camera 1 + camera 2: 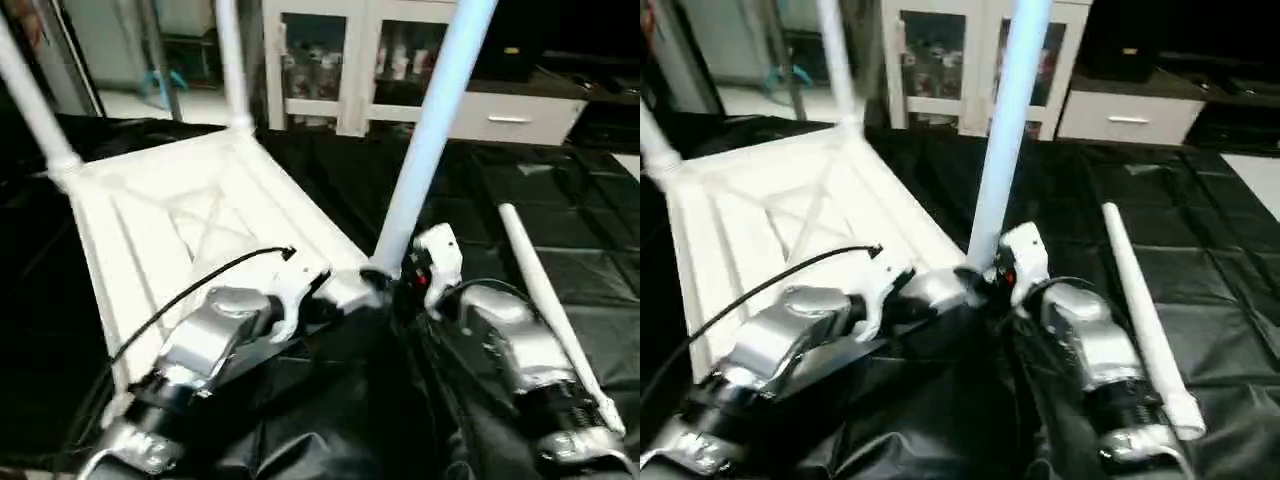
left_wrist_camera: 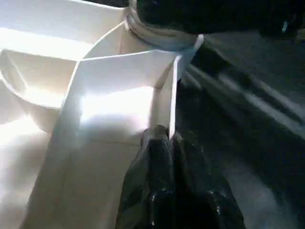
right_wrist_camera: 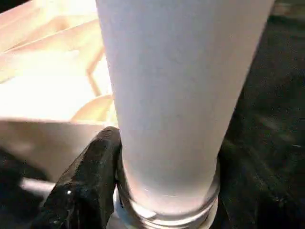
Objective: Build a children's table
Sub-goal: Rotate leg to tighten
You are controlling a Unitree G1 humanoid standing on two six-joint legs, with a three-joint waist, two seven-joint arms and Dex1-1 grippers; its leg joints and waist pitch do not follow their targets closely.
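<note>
On the black sheet (image 1: 560, 200), head views: table top (image 1: 180, 240) lies upside down, X-ribbed underside up, filling the left half of the covered surface. Two legs stand in its far corner sockets, far-left leg (image 1: 30, 100) and far-right leg (image 1: 232, 60). A third, near-right leg (image 1: 430, 130), rises from the near-right corner socket, tilted a little to the right. Fourth leg, loose (image 1: 545, 300), lies flat on the sheet toward the right edge, well apart from the top, just beside the right forearm. Left gripper (image 1: 325, 290) sits at the top's near-right corner, against its near edge; right gripper (image 1: 415, 275) sits at the foot of the near-right leg, on its right side. Left wrist view: left gripper's fingers (image 2: 159, 143) pressed together, pinching the thin upright rim wall of the table top, socket collar just beyond. Right wrist view: near-right leg fills the gap ahead, seated in its round socket collar (image 3: 167, 214); one black finger (image 3: 90, 176) lies against the leg's base. Second finger shows dark on the leg's right side, so jaws stand partly spread around the tube, clasping it.
</note>
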